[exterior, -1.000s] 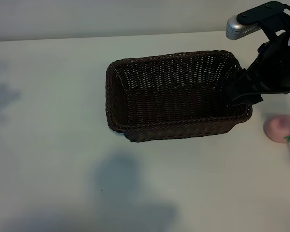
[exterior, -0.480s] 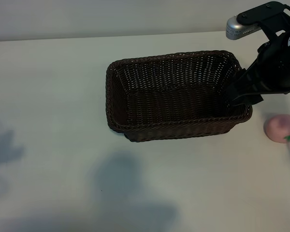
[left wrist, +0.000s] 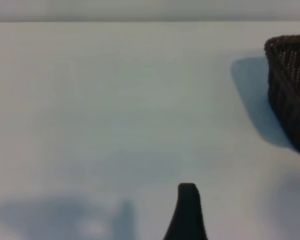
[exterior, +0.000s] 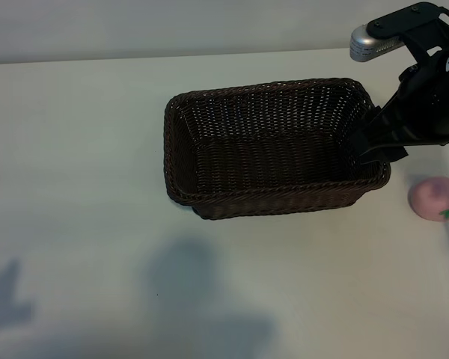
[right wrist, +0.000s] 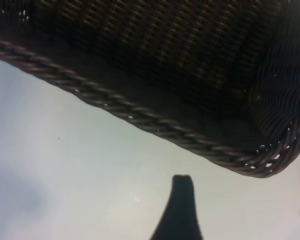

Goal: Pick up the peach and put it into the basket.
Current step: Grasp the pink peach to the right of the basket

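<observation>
The peach sits on the table, just off the basket's right end, not yet picked up. The right gripper hangs over that end, jaws spread and empty. Still the approach: next it must swing across, drop over the peach and close.

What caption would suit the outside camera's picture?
Empty wicker basket on a white table, peach beside it, right hand over its rim.
</observation>
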You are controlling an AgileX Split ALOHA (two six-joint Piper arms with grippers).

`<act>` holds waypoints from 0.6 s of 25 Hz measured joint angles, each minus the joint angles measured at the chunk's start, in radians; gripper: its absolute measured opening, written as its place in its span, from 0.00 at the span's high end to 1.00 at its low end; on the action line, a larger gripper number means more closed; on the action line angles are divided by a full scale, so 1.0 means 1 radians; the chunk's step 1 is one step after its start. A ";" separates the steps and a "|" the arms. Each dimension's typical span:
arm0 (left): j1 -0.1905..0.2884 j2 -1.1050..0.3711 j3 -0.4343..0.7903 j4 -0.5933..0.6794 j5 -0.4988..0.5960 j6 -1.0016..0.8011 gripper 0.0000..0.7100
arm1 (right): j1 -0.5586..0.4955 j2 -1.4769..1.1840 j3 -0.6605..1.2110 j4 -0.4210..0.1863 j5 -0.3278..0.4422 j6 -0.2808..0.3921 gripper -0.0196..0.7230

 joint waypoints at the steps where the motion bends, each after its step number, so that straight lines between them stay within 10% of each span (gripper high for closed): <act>1: 0.000 -0.010 0.000 0.026 0.019 -0.009 0.16 | 0.000 0.000 0.000 0.000 0.000 0.000 0.17; 15: 0.000 -0.017 0.086 0.142 0.127 -0.066 0.16 | 0.000 0.000 0.000 0.000 0.000 -0.003 0.17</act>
